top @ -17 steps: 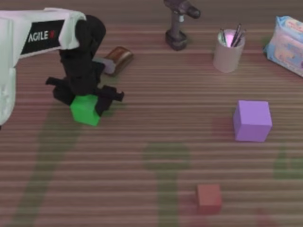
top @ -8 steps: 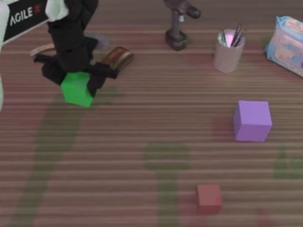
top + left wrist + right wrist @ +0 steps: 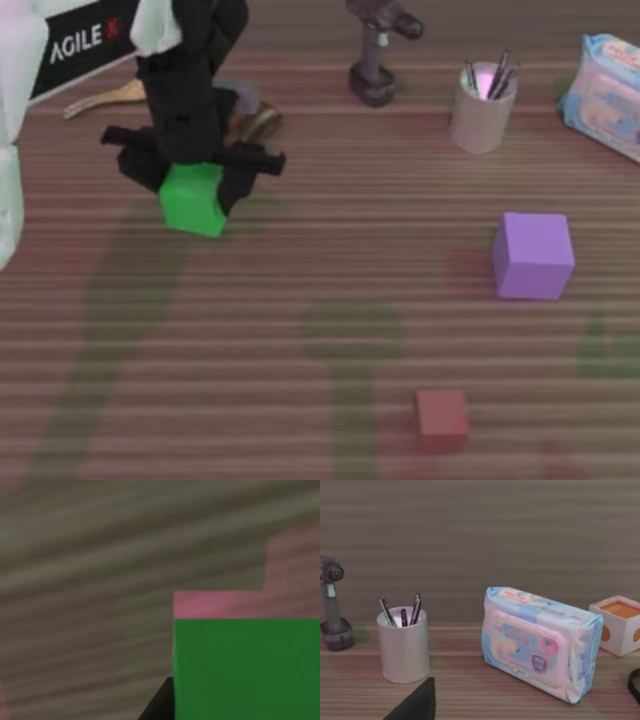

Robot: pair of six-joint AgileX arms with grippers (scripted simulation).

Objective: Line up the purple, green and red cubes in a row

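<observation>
Green cube [image 3: 193,198] sits clamped in left tool [image 3: 192,172], beside brown block [image 3: 250,120]; right tool's state can't be told.

A rendered simulation tabletop: striped wooden table [image 3: 330,270] scattered with pen cup [image 3: 482,108], wipes pack [image 3: 537,641] and drill [image 3: 378,50].

Brown block [image 3: 252,122] half behind left arm [image 3: 185,90]

You have a striped wood-grain table [image 3: 330,260] with a dull finish. The green cube [image 3: 193,198], purple cube [image 3: 533,254] and red cube [image 3: 441,416] look plain and matt. The brown block [image 3: 255,122] is glossy. The wipes pack [image 3: 538,641] looks like smooth, shiny plastic film (printed), the pen cup [image 3: 403,651] matt, the drill [image 3: 378,48] dark and dull.
</observation>
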